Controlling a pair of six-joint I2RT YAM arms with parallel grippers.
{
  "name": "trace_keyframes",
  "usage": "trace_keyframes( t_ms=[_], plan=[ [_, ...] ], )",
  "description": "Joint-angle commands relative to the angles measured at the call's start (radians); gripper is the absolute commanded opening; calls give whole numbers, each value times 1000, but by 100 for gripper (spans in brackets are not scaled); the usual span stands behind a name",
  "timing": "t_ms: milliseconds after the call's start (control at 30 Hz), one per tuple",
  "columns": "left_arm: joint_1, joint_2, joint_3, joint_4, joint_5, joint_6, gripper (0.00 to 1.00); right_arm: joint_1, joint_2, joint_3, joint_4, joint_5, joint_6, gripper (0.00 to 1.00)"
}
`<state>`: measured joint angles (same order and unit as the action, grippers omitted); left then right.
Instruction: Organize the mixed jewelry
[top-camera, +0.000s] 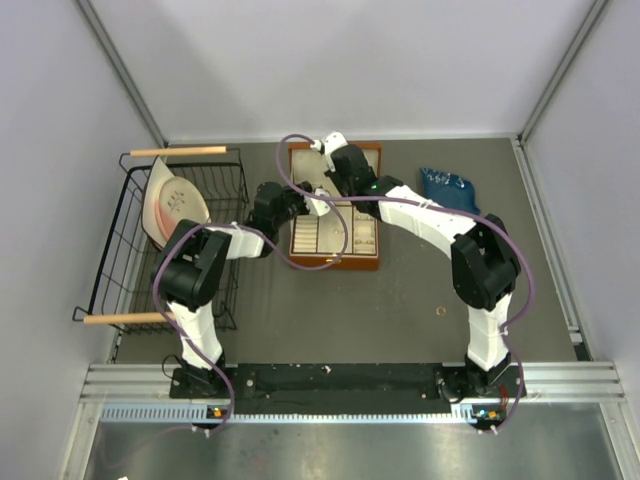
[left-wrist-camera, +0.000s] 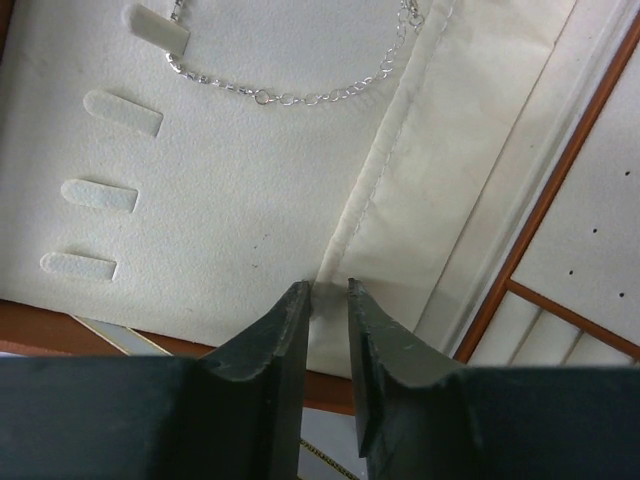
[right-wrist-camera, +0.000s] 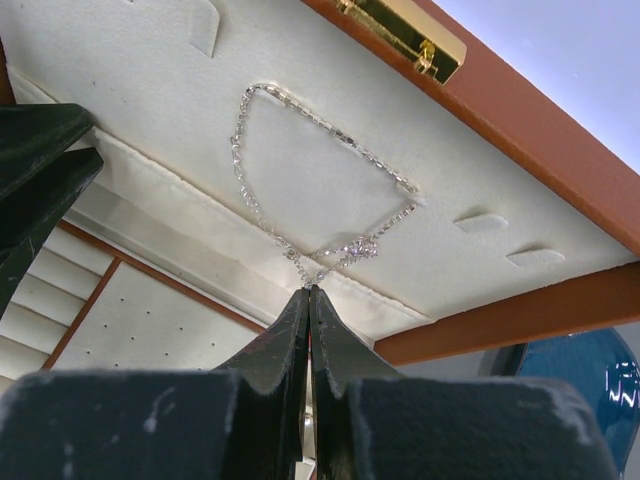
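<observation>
Right wrist view: the clenched right gripper (right-wrist-camera: 310, 298) is meeting the necklace (right-wrist-camera: 250, 190) at its low point; pinched or not, I cannot tell. It is hanging from tabs (right-wrist-camera: 205, 30) on the box lid (right-wrist-camera: 560, 130) lining. The left gripper (left-wrist-camera: 328, 295) is hovering slightly parted, empty. The hanging step is seemingly closing; next calls for backing off gently.

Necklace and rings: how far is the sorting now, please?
Done: the necklace is looped over the lid's tabs. In hand: the right gripper is shut on its lowest point, the left gripper open beside the lid pocket. To do: one small ring lies on the table; I see no other ring.
</observation>
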<state>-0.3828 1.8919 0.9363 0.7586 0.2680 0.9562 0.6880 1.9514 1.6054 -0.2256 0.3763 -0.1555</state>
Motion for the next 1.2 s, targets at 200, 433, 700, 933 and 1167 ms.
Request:
trace_keyframes(
  t_ms=[200,433,700,933,1167],
  plan=[
    [-7,33,42,-90,4,12,13,-7,-55,33,23,-4,8,0],
    [-5,21,45,-159,34,16,0,-13,-55,41,19,-7,11,0],
    [-5,-19,42,-219,80,10,0,-13,-49,62,6,-14,16,0],
    [-5,-68,30,-252,114,3,0,-15,-48,76,-4,-45,22,0],
    [-4,-93,29,-286,135,-1,0,-15,-40,91,-15,-68,31,0]
  ],
)
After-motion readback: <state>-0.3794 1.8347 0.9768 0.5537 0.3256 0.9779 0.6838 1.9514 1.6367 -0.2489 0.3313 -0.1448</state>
